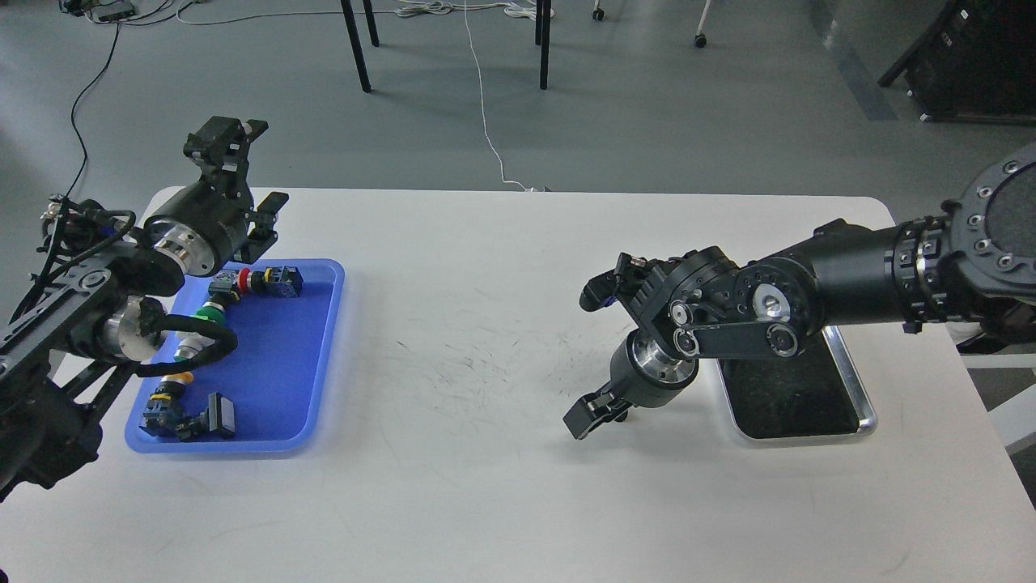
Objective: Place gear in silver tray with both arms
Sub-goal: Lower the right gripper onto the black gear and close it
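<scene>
Right gripper (597,409) is down at the worktop (486,486) near the right-centre, just left of the silver tray (858,389). Fingers seen dark and end-on, can't tell if clenched or released; gear partly visible, peeking out beside them. Tray: shiny steel rim, rounded corners, dark reflective floor, by the right edge, partly covered by the arm. Left gripper (243,174) is released, prongs apart, over the far-left corner above the blue tray (324,356).

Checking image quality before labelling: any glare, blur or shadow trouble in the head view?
Head view: sharp overall, no motion blur; lighting soft and even. The silver tray shows bright glints along its rim. The right gripper is dark against a faint shadow on the white table, so its jaws are hard to separate.
</scene>
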You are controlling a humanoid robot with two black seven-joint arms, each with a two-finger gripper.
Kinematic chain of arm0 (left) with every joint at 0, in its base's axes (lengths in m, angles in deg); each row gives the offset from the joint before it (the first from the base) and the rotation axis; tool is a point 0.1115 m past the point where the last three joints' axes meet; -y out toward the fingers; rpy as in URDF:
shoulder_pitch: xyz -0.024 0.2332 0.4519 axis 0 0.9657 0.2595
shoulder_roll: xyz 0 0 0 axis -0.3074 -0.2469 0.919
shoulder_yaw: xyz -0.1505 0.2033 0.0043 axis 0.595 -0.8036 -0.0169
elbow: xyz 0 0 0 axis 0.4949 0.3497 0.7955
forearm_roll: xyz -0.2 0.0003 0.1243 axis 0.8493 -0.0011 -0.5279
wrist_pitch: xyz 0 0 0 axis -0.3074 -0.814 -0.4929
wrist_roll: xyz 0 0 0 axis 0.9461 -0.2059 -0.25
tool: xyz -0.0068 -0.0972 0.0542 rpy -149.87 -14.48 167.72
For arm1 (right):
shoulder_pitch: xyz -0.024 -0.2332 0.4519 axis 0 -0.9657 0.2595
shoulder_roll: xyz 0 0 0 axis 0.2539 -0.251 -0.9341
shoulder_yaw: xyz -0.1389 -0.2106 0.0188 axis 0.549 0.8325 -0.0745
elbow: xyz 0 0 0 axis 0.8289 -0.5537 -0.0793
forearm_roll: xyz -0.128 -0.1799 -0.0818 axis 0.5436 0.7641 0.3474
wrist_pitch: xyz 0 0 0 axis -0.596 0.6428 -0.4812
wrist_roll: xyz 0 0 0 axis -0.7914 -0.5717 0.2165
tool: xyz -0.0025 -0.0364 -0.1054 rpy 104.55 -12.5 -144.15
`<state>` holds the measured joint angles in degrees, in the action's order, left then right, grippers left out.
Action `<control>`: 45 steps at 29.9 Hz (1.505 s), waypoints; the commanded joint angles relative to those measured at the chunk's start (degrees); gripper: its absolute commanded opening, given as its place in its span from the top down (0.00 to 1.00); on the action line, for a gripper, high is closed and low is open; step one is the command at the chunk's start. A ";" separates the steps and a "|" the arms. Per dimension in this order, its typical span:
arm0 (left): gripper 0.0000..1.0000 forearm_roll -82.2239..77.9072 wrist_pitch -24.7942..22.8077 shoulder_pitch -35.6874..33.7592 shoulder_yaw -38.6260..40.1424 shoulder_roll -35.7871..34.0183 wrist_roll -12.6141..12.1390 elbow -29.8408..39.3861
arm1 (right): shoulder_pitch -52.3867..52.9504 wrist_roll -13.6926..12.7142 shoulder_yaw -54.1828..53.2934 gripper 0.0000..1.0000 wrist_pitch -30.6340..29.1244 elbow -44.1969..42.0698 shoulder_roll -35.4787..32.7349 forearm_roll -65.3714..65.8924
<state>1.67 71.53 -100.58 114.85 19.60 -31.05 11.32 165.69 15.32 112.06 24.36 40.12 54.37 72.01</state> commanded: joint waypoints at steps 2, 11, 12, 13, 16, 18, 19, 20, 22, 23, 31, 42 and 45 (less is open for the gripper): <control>0.02 0.00 0.02 0.00 0.04 -0.38 0.20 0.09 | -0.04 0.00 1.93 0.10 -0.01 -1.43 1.05 0.01; 0.02 0.00 0.02 0.09 0.39 -1.08 0.55 0.18 | -0.48 0.00 2.81 0.17 -0.01 -2.40 1.05 0.01; 0.02 0.00 0.02 0.00 0.39 -1.08 0.55 0.09 | -0.83 0.00 2.81 0.18 -0.01 -2.40 1.05 0.01; 0.02 0.00 0.02 0.09 0.39 -1.08 0.55 0.18 | -1.18 0.00 2.81 0.18 -0.01 -2.49 1.05 0.01; 0.02 0.00 0.02 0.00 0.39 -1.08 0.55 0.18 | -1.71 0.00 2.81 0.20 -0.01 -2.49 1.05 -0.08; 0.02 0.00 0.02 0.09 0.40 -1.08 0.55 0.18 | -2.24 0.00 2.81 0.22 -0.01 -2.49 1.05 0.01; 0.02 0.00 0.02 0.09 0.39 -1.08 0.55 0.18 | -2.33 0.00 2.81 0.23 -0.01 -2.58 1.05 0.01; 0.02 0.00 0.02 0.09 0.39 -1.08 0.55 0.18 | -2.42 0.00 2.81 0.25 -0.01 -2.58 1.05 0.01; 0.02 0.00 0.02 0.00 0.40 -1.08 0.55 0.18 | -2.51 0.00 2.81 0.35 -0.01 -2.49 1.05 0.27; 0.02 0.00 0.02 0.09 0.39 -1.08 0.55 0.18 | -2.68 0.09 2.81 0.42 -0.01 -2.58 1.05 0.80; 0.02 0.00 0.11 0.00 0.39 -1.08 0.55 0.18 | -2.59 0.09 2.72 0.72 -0.01 -2.93 1.05 2.56; 0.02 0.00 0.11 0.00 0.48 -1.17 0.55 0.18 | -1.45 0.18 2.64 0.98 -0.01 -2.84 1.05 2.82; 0.02 0.00 0.11 0.00 0.57 -1.26 0.55 0.18 | -0.14 0.27 2.28 0.98 -0.01 -2.40 1.05 2.74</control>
<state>1.67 71.63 -100.58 115.25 18.39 -30.49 11.50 164.42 15.46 114.65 24.33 37.27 55.42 74.85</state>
